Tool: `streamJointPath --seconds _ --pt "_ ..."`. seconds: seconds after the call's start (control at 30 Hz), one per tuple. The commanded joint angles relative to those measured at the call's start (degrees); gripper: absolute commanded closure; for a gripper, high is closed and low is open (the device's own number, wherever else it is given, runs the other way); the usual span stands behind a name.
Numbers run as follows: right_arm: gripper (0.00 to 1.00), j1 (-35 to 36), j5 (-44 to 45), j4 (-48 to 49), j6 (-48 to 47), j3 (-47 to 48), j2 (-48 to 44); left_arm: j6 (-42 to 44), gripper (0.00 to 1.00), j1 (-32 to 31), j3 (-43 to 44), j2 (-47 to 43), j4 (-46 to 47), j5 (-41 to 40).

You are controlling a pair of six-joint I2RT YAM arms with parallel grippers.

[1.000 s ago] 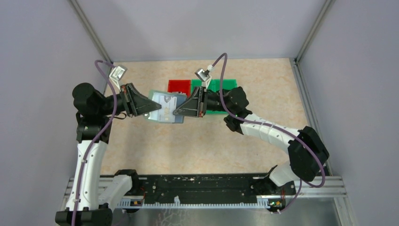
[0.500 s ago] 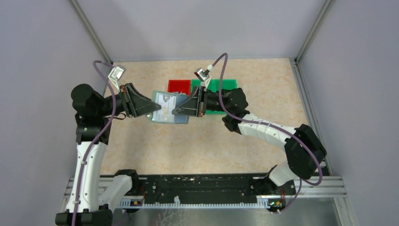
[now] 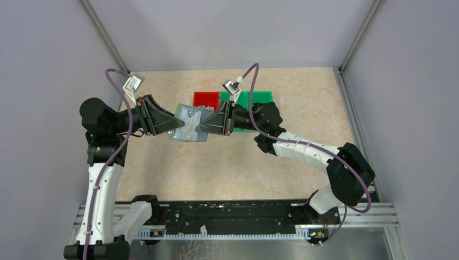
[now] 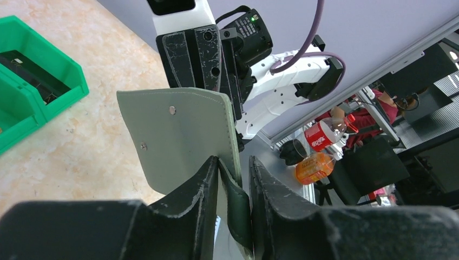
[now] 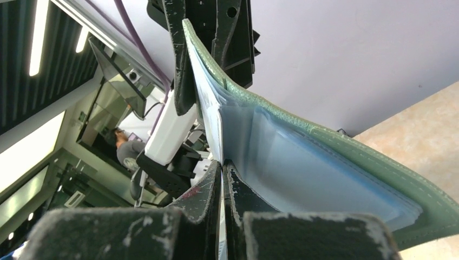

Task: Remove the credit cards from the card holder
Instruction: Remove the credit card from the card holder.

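The grey-green card holder (image 3: 190, 129) hangs in the air between my two grippers, above the table's middle. My left gripper (image 3: 181, 126) is part open around its left edge; in the left wrist view the holder's outer face (image 4: 178, 135) rises from my left gripper (image 4: 234, 187). In the right wrist view the holder is open, showing its pale blue inside (image 5: 314, 173). My right gripper (image 5: 222, 176) is shut on the thin edge of a pale credit card (image 5: 221, 216) at the pocket. That card's pale face (image 3: 189, 115) shows from above, beside my right gripper (image 3: 198, 128).
A red bin (image 3: 206, 99) and a green bin (image 3: 260, 97) stand side by side on the table behind the grippers. The green bin also shows in the left wrist view (image 4: 32, 81). Purple walls enclose the table on three sides.
My right gripper has moved a little to the left, toward the left gripper. The holder has shifted slightly left with it. My left gripper has opened a little, and my right gripper has closed.
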Motion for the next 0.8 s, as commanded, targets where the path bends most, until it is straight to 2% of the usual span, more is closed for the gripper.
streamJointPath --seconds 0.0,0.2,0.3,0.4,0.5,0.77 --pt "1.00 1.1 2.2 0.2 -2.9 2.3 -1.2 -0.5 0.67 -0.1 -0.8 -1.4 2.0 1.5" --pt "1.00 2.1 2.3 0.4 -4.1 2.6 -1.3 1.0 0.67 -0.1 -0.5 -0.1 0.9 2.5" --pt "1.00 2.2 2.5 0.3 -4.5 2.5 -1.8 6.1 0.70 -0.1 1.0 0.9 -5.2 2.6" --pt "1.00 2.2 2.6 0.1 -4.8 2.5 -2.0 7.6 0.90 -0.1 1.1 0.6 -6.3 2.4" --pt "1.00 2.1 2.6 0.0 -5.0 1.9 -2.3 6.0 1.00 -0.1 1.2 0.3 -4.1 2.4" --pt "1.00 2.1 4.0 1.5 -5.1 -2.3 -4.3 -0.9 1.00 -0.1 0.9 -0.7 3.5 2.7"
